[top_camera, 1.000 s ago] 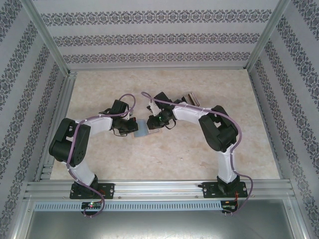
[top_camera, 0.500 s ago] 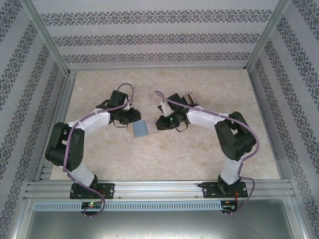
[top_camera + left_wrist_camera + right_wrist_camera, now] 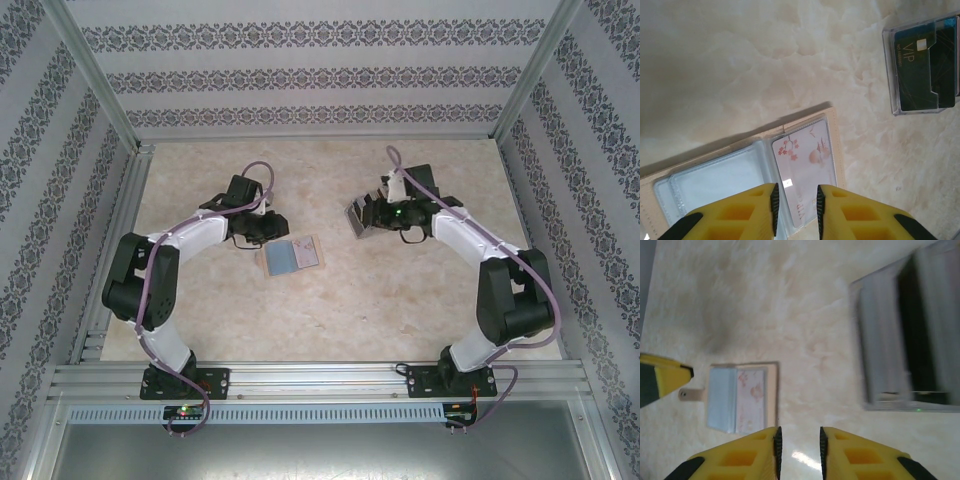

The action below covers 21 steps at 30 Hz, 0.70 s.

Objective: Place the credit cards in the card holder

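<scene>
- Two grippers are over the beige table [image 3: 350,310], and in the top view you see them well apart from each other.
- Your left gripper [image 3: 268,230] is just beside the far left corner of the card holder [image 3: 290,257], which lies open and flat near the middle of the table.
- From the left wrist camera, the left gripper [image 3: 796,210] hangs above the card holder [image 3: 720,177], about at its middle fold. Its yellow fingers [image 3: 740,212] stand a little apart with nothing between them, so it is released.
- One flower card [image 3: 807,165], pale with pink blossoms, sits in the right clear pocket of the holder. The left pocket looks plain, and I cannot tell if a card is inside it.
- Your right gripper [image 3: 372,212] is just right of the middle of the table, close by the clear box [image 3: 354,222].
- In the left wrist view the clear box [image 3: 891,75] lies apart from the holder. A dark green card [image 3: 920,67] with the letters VIP is in it.
- From the right wrist camera, the right gripper [image 3: 799,450] also has its jaws slightly parted, and it grasps nothing.
- In that view the clear box [image 3: 880,340] is blurred at the upper right. The card holder [image 3: 742,399] lies at the lower left, with the left gripper's yellow finger [image 3: 662,380] just beside it.
</scene>
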Available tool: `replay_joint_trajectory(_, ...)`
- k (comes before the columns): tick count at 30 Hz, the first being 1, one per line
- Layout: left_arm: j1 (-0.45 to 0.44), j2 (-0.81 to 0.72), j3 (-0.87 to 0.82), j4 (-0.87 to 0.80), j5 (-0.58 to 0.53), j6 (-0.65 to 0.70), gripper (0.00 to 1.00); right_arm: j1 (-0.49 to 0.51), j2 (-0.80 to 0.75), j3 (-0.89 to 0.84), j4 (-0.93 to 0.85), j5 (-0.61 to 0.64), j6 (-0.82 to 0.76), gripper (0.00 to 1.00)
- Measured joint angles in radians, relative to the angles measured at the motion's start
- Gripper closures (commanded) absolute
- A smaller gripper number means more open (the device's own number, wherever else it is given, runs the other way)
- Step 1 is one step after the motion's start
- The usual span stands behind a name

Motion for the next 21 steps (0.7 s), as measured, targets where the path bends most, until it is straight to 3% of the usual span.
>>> replay_joint_trajectory(10, -0.103, 0.154, 0.164, 0.067, 0.033, -0.059, 0.68, -0.153, 0.013, 0.087, -0.099, 0.129, -0.055, 0.62)
replay_joint_trajectory(21, -0.193, 0.356, 0.37, 0.121, 0.058, -0.142, 0.61, -0.174, 0.234, 0.262, -0.178, 0.1, -0.101, 0.6)
